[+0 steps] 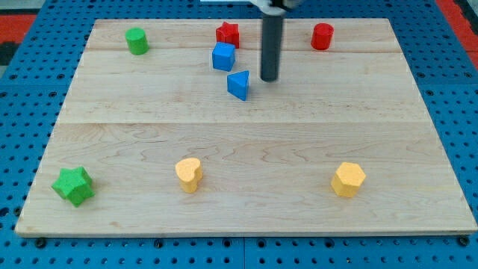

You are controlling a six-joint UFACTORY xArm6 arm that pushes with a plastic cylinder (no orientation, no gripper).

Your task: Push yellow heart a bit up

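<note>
yellow heart [189, 175], upright, pale orange-yellow

Rod hangs straight down from the view's top, my tip [269, 78] just to the view's right of the blue triangle [239, 84], not touching.

Single raised view from the board's [246, 142] near edge, angled downward.

My tip [269, 78] rests near the view's top, just right of the blue triangle [238, 84] and blue cube [223, 57]; the yellow heart [189, 174] sits well below (toward the view's bottom), left of the yellow hexagon [348, 179].
</note>
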